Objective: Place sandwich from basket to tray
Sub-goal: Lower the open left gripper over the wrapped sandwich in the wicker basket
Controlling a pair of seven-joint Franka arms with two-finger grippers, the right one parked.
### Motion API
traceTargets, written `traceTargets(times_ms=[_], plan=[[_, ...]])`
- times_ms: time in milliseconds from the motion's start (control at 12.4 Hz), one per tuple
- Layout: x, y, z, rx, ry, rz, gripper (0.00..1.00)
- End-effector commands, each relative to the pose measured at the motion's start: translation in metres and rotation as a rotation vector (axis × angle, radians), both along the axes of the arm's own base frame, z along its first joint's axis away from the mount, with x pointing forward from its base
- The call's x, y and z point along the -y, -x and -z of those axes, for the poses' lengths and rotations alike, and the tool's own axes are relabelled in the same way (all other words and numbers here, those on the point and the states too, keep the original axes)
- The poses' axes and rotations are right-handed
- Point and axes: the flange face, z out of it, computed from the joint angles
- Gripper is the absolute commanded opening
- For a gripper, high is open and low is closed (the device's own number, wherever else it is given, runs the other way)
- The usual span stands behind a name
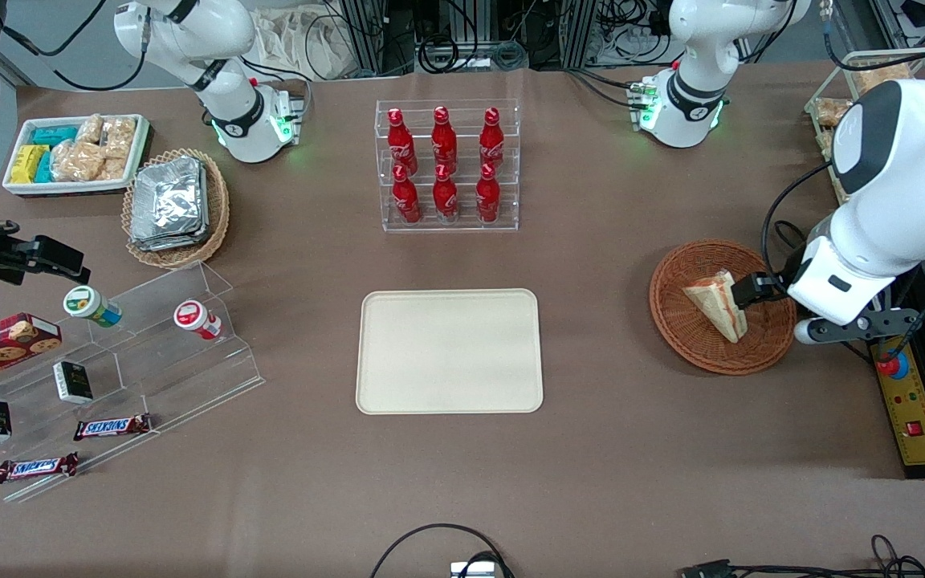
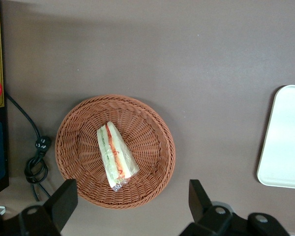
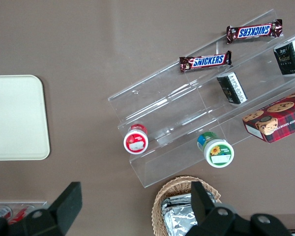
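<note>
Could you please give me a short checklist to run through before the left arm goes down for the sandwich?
1. Sandwich lies in the wicker basket, nothing on top of it: ok.
2. Gripper hovers above the basket, fingers spread wide: ok.
3. Gripper centred over the sandwich: not ok, it sits slightly to one side.
4. Fingers straddle the wedge's thin sides: cannot tell.
5. Tray bare, ready to receive: ok.

A clear tiered stand (image 3: 187, 113) on the brown table (image 3: 88, 44) carries two Snickers bars (image 3: 205, 61), two small dark boxes (image 3: 232, 87), a cookie box (image 3: 278, 117) and two round lidded cups (image 3: 135, 139). The cream tray (image 3: 14, 118) lies well apart from the stand, and a wicker basket of foil packs (image 3: 182, 211) sits just beside the stand's edge.
</note>
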Motion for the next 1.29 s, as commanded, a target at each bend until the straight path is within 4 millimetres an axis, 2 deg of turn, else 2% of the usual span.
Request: traceTargets(times_ms=[0,321,562,643,884,1045,1205], plan=[[0.002,0.000,-0.008,0.002,-0.018,-0.011,1.00],[-0.001,-0.004,-0.010,0.003,-0.012,-0.018,1.00],[-0.006,-0.003,0.000,-0.023,-0.005,-0.022,1.00],[-0.006,-0.006,0.011,-0.044,-0.012,-0.020,1.00],[-0.013,0.010,0.041,-0.111,-0.026,-0.101,1.00],[-0.046,0.020,0.075,-0.121,-0.024,-0.186,1.00],[-0.064,0.038,0.107,-0.081,0.012,-0.265,1.00]])
